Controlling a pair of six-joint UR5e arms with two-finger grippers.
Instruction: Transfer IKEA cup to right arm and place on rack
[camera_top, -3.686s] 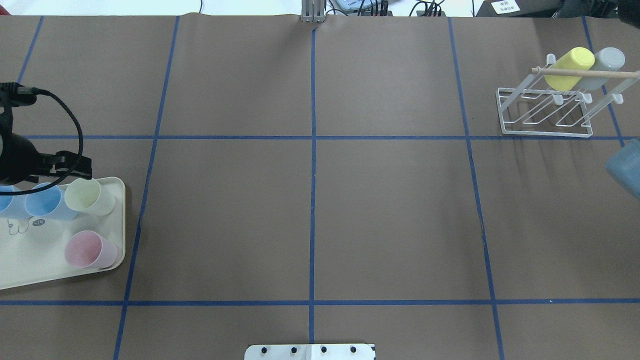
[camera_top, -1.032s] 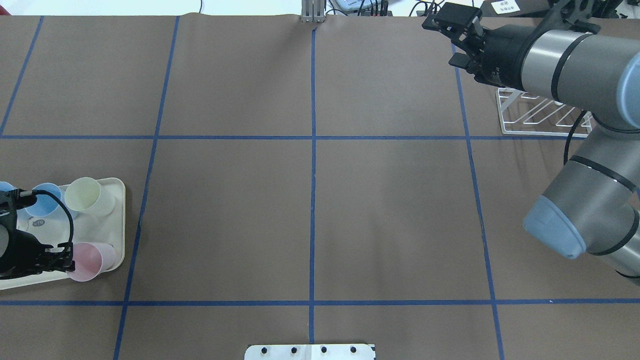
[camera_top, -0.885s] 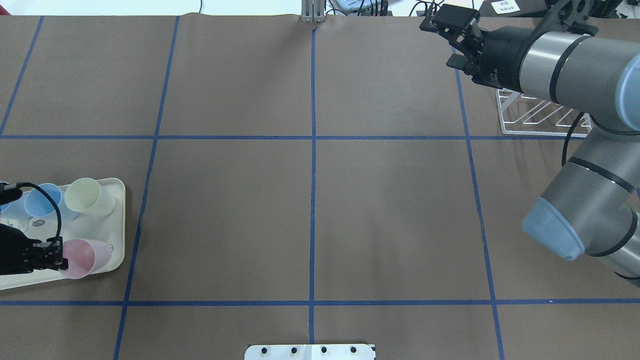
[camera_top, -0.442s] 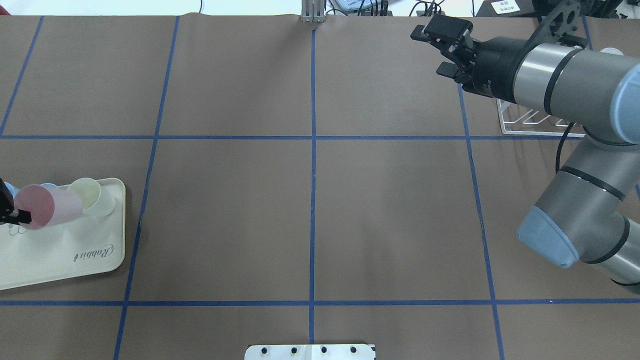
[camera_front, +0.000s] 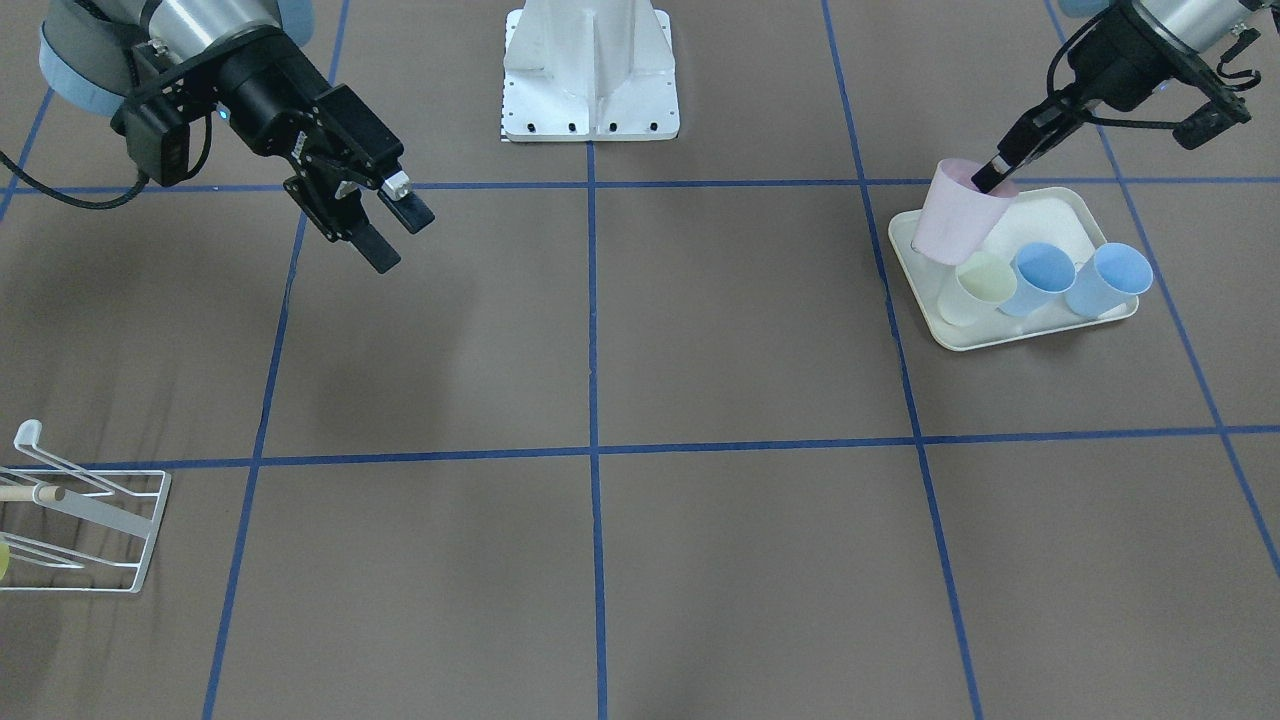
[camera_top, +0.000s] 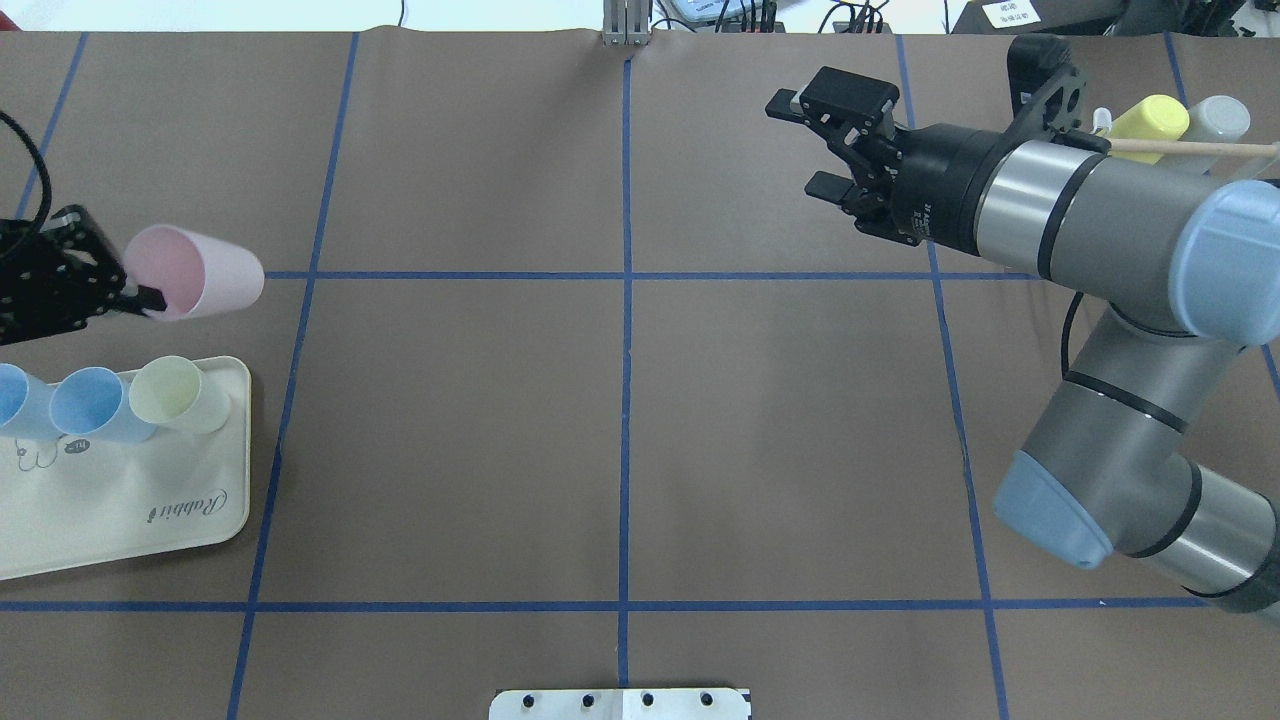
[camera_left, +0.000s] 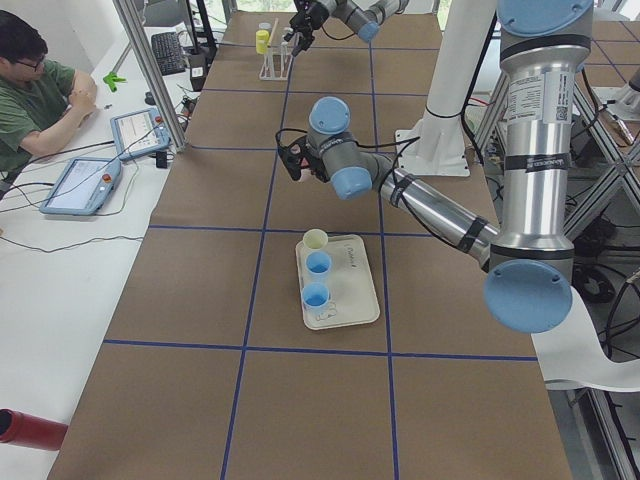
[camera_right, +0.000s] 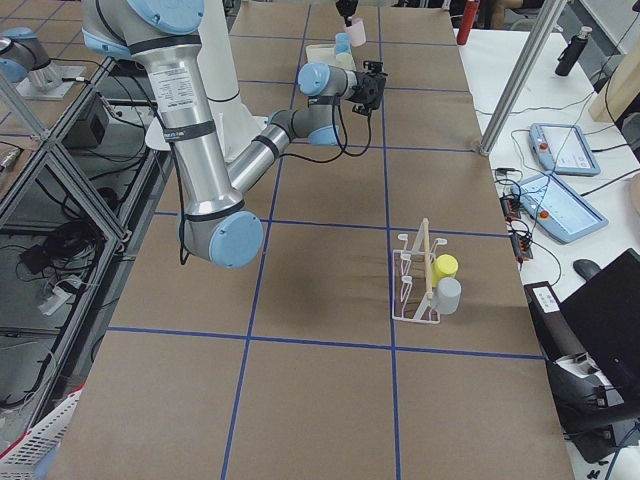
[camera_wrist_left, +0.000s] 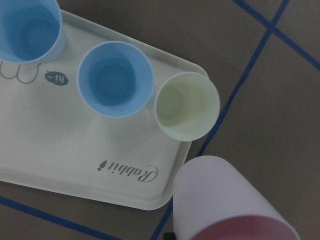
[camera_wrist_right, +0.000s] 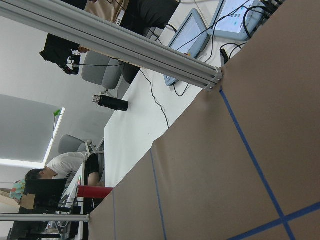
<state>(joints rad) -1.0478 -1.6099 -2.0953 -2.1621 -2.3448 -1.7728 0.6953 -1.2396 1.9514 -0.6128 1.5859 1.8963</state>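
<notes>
My left gripper (camera_top: 135, 292) is shut on the rim of a pink cup (camera_top: 195, 285), with one finger inside it. The cup hangs tilted in the air just past the far edge of the cream tray (camera_top: 150, 520). It also shows in the front view (camera_front: 958, 225) and the left wrist view (camera_wrist_left: 225, 200). My right gripper (camera_top: 805, 145) is open and empty, pointing left over the table's far right part. The white wire rack (camera_front: 90, 530) stands behind the right arm, which hides most of it in the overhead view. Only its wooden dowel (camera_top: 1190, 148) shows there.
Two blue cups (camera_top: 90, 405) and a pale yellow-green cup (camera_top: 180, 392) stand on the tray. A yellow cup (camera_top: 1150, 115) and a grey cup (camera_top: 1220, 115) sit on the rack. A white base plate (camera_front: 590, 70) lies at the robot's side.
My left gripper closed on the pink cup, lifted it off the tray and carried it toward the table's far side. My right arm swung in and its open gripper moved left.
</notes>
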